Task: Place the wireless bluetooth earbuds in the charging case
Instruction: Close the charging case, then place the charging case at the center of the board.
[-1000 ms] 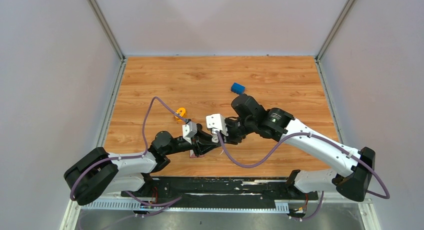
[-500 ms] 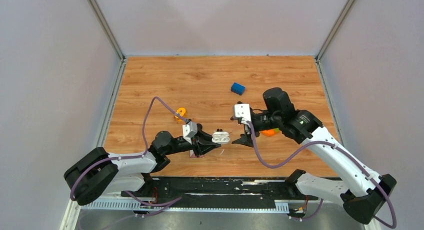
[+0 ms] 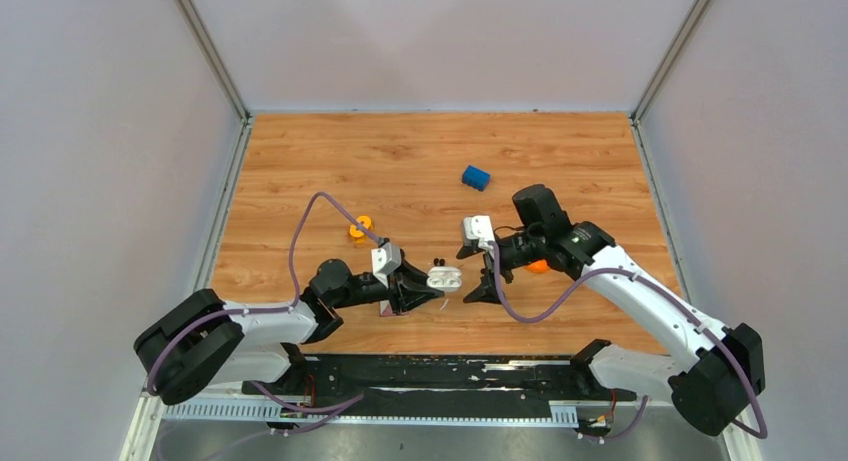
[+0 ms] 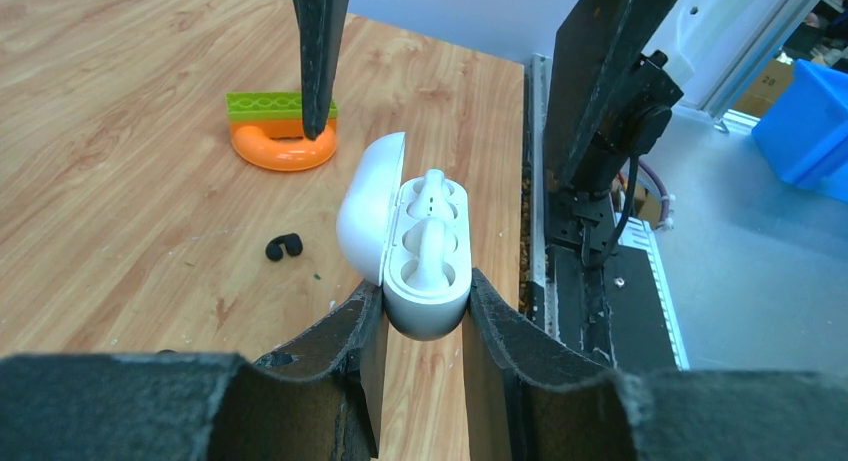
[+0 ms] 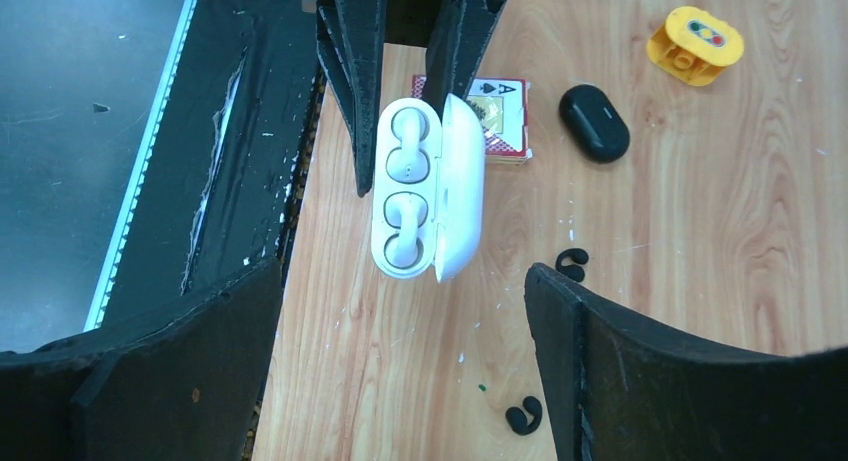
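Observation:
The charging case (image 3: pixel 444 277) is a white oval with its lid swung open, and my left gripper (image 3: pixel 424 289) is shut on its lower end. The left wrist view has the case (image 4: pixel 425 251) pinched between both pads, its two wells showing only white. The wireless bluetooth earbuds (image 3: pixel 437 262) sit in the wells of the case. In the right wrist view, two other (image 5: pixel 523 416), black buds lie right of the case (image 5: pixel 420 186). My right gripper (image 3: pixel 478 274) hovers open just right of the case, touching nothing.
A blue block (image 3: pixel 476 177) lies further back. An orange ring (image 3: pixel 360 226) sits left of centre. An orange and green piece (image 3: pixel 540 266) lies under the right arm. A playing-card box (image 5: pixel 495 121) and a black oval (image 5: pixel 594 123) lie beneath the left arm.
The right gripper has let go and opened wide, pulling back to the right from the case. The case's lid now stands open. The left gripper has stayed shut on the case.

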